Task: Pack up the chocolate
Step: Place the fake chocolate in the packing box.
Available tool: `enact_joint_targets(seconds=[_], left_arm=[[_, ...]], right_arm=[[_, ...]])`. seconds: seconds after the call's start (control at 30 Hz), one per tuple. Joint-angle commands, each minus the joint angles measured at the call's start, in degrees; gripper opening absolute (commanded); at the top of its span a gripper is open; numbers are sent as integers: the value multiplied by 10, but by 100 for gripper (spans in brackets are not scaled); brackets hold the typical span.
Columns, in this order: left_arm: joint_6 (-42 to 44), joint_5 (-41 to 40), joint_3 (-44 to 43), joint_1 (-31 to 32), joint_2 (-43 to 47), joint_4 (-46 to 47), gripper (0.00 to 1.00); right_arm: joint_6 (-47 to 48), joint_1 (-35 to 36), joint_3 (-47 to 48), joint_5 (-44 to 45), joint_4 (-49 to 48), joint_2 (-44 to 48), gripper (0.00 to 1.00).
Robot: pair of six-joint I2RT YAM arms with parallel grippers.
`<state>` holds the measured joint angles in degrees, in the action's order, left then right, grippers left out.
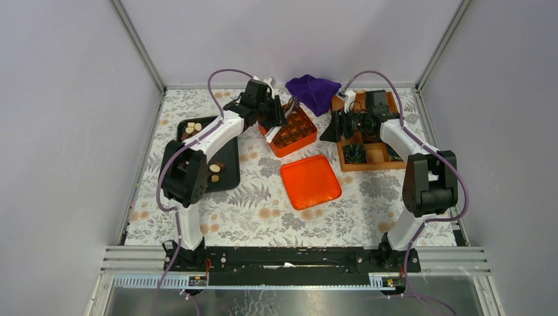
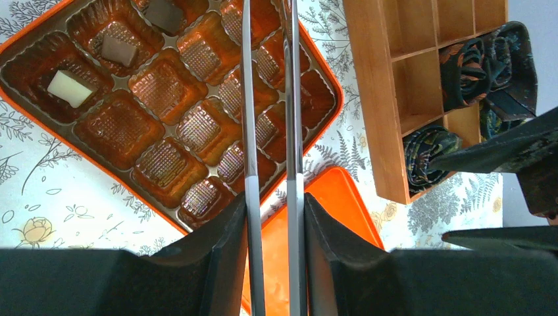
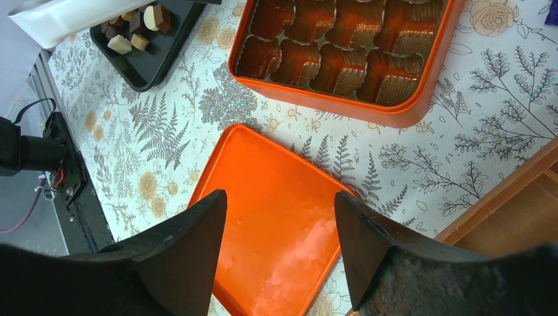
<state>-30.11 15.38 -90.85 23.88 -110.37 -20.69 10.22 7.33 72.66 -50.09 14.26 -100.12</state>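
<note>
The left claw (image 2: pixel 273 201) was clamped on a pair of thin metal tweezers (image 2: pixel 250 131). The two blades ran forward over the square orange tin box (image 3: pixel 362 113), which was fitted with a glossy brown moulded insert. The tweezer tips lay beyond the edge of the left wrist view, so it could not be told whether they carried anything. Three small chocolate pieces sat in separate cups at one corner of the insert: a cream-white piece (image 2: pixel 69 87), a light brown piece (image 2: pixel 118 49) and a dark brown piece (image 2: pixel 163 13). More chocolate pieces (image 1: pixel 194 127) lay loose on the flat black rectangular tray (image 1: pixel 227 158) at the left side of the floral-patterned counter (image 1: pixel 250 210), one cluster at its far end and a few beside the left arm. The right claw (image 3: pixel 279 197) had its fingers apart with nothing between them and hung in the air beyond the flat orange lid (image 1: pixel 310 182), which lay on the counter near the box without touching it. A wooden compartment box (image 2: pixel 375 99) stood at the right, with dark crinkled wrappers (image 2: pixel 487 66) in several compartments. A crumpled purple cloth (image 1: pixel 314 91) lay at the far edge, between the two boxes.
</note>
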Motion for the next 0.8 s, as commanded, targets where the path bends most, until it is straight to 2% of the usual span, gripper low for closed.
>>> enact_joint_targets(seconds=[0.0,0.2,0.77], left_arm=[[26,-19,-36,9,-12,3,5],[35,-24,-39,15,-22,-6,16],[46,-38,-49,22,-38,-16,36]], right_arm=[[-5,-4,0,-1,-20,20,69],[-5,-4,0,-3,-21,19,69],[-6,-4,-2,-4,-22,21,69]])
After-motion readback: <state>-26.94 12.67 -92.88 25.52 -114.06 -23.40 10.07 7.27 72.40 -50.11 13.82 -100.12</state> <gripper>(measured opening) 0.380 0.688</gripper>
